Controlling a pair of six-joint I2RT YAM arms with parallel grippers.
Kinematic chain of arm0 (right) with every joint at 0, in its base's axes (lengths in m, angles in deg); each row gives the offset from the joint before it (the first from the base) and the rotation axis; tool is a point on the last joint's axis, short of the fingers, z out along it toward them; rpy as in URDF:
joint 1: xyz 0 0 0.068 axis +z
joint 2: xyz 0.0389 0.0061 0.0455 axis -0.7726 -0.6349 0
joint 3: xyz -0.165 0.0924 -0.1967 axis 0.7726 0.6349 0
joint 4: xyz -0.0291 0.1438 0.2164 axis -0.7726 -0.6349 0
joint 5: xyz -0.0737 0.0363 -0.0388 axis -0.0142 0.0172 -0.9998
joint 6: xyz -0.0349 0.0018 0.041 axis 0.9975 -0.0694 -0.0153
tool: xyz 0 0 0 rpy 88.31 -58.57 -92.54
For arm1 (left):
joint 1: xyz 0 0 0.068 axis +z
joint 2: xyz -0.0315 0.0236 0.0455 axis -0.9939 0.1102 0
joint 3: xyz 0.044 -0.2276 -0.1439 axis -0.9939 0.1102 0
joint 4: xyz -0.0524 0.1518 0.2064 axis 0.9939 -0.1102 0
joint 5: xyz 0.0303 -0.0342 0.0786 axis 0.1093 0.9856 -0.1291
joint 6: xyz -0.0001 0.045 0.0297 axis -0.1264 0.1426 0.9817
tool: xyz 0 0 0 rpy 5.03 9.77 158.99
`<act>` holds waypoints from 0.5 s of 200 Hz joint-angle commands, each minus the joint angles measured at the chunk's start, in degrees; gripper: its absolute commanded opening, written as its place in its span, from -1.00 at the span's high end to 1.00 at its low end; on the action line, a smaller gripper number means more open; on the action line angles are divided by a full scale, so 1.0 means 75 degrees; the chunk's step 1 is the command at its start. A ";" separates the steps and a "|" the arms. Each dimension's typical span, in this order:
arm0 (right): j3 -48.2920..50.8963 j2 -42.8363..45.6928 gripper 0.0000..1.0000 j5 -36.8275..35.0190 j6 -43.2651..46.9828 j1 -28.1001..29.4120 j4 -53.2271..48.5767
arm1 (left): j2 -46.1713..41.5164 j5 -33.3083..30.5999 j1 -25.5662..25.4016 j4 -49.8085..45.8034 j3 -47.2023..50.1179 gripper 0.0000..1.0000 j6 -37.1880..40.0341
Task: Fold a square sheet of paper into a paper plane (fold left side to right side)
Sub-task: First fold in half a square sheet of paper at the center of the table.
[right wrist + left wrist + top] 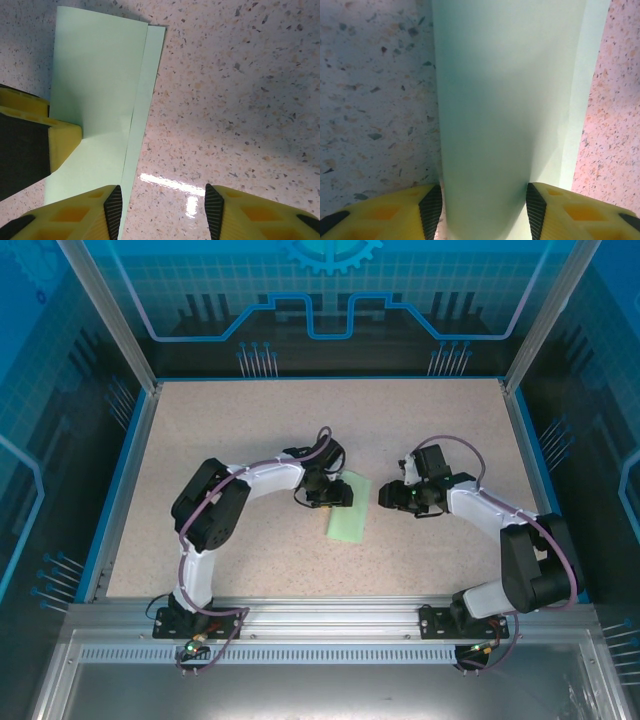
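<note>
Top external view: the paper [350, 520] lies flat on the table [250, 430], near the middle, as a narrow folded rectangle. The left gripper [332, 492] is over its far end. The right gripper [390, 496] is near the paper's right edge, apart from it. Left wrist view: the paper runs straight away from the camera and fills the gap between the two yellow fingers [432, 207]. They stand apart, so the left gripper is open and grips nothing. On the right, a thin strip of the lower layer shows beside the upper layer. Right wrist view: the right gripper is open too, its gap over bare table, with one finger [112, 205] at the paper's edge. A finger of the left gripper sits on the paper.
</note>
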 commanded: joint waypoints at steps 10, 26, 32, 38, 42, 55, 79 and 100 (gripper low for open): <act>0.0047 0.0136 -0.01 0.0204 -0.0016 -0.0110 0.0083 | 0.0814 0.0148 -0.0462 0.0152 -0.0071 -0.06 0.0291; 0.0053 0.0132 -0.01 0.0208 -0.0018 -0.0100 0.0083 | 0.0889 0.0093 -0.0501 0.0032 -0.0170 -0.07 0.0339; 0.0047 0.0136 -0.01 0.0205 -0.0015 -0.0104 0.0082 | 0.0909 0.0068 -0.0518 -0.0006 -0.0212 -0.07 0.0367; 0.0046 0.0131 -0.01 0.0224 -0.0026 -0.0099 0.0083 | 0.0939 0.0046 -0.0541 -0.0058 -0.0252 -0.07 0.0382; 0.0046 0.0136 -0.01 0.0226 -0.0016 -0.0108 0.0089 | 0.0952 0.0033 -0.0546 -0.0094 -0.0289 -0.07 0.0389; 0.0044 0.0125 -0.01 0.0225 -0.0007 -0.0109 0.0088 | 0.1006 0.0011 -0.0570 -0.0161 -0.0359 -0.08 0.0424; 0.0081 0.0096 -0.01 0.0278 -0.0034 -0.0100 0.0126 | 0.1117 0.0000 -0.0617 -0.0275 -0.0495 -0.09 0.0472; 0.0173 0.0056 -0.01 0.0404 -0.0129 -0.0104 0.0273 | 0.1216 -0.0007 -0.0645 -0.0348 -0.0609 -0.10 0.0484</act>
